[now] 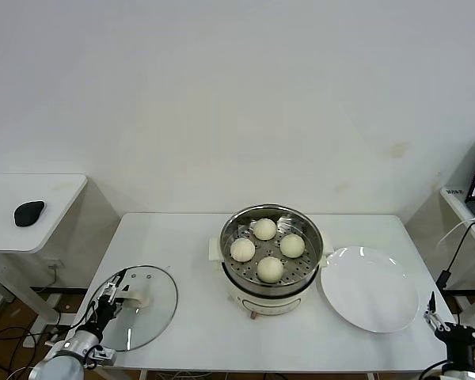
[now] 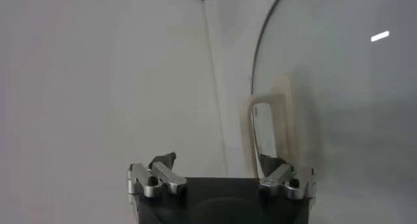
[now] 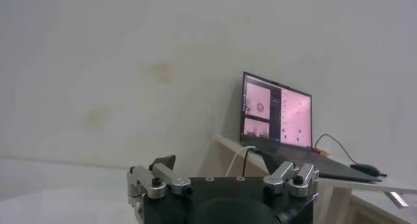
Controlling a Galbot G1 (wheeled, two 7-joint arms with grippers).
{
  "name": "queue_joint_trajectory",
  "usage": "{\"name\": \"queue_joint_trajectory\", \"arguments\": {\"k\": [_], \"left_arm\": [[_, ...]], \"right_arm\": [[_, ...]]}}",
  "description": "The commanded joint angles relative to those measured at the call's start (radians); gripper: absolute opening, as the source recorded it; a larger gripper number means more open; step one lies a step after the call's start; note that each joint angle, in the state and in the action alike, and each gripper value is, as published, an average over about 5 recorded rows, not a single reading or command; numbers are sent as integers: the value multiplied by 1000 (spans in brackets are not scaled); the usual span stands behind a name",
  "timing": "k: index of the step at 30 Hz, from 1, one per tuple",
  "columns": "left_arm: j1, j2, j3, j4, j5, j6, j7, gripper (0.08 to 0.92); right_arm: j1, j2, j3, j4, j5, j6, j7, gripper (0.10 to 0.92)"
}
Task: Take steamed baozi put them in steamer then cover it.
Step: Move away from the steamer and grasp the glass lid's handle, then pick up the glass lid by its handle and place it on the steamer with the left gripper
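Four cream-white baozi (image 1: 264,229) (image 1: 242,250) (image 1: 292,245) (image 1: 270,269) lie on the perforated tray inside the shiny steel steamer (image 1: 236,279) at the table's middle. The steamer is uncovered. The clear glass cover (image 1: 154,313) lies flat on the table at the front left, with its cream bar handle (image 1: 142,299) up. My left gripper (image 1: 109,301) is open at the cover's left edge, low over the glass. In the left wrist view the gripper (image 2: 218,163) holds nothing, and the handle (image 2: 270,124) and glass (image 2: 339,82) lie just ahead. My right gripper (image 1: 457,318) is open and empty beyond the table's front right corner.
A flat white plate (image 1: 370,299) lies right of the steamer. A side table with a black mouse (image 1: 28,212) stands at the far left. A laptop (image 3: 277,118) sits on a desk at the right, seen past the right gripper (image 3: 218,167).
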Motion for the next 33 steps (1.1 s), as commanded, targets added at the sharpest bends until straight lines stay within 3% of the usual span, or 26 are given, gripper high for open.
{"name": "queue_joint_trajectory", "arguments": {"k": [1, 11, 18, 26, 33], "left_arm": [[-39, -5, 8, 57, 2, -9, -4, 662], [-30, -4, 7, 64, -25, -19, -26, 368], [37, 3, -10, -57, -81, 6, -34, 179], [166, 46, -47, -337, -227, 250, 19, 151], [157, 79, -55, -512, -352, 425, 130, 151]], "right_arm": [[-2, 1, 1, -2, -3, 2, -2, 823], [-1, 1, -4, -1, -5, 0, -4, 823], [-2, -2, -20, 9, -10, -1, -8, 823], [-10, -5, -41, 29, -22, -1, -10, 823], [-23, -5, -69, 46, -40, 3, -14, 823]]}}
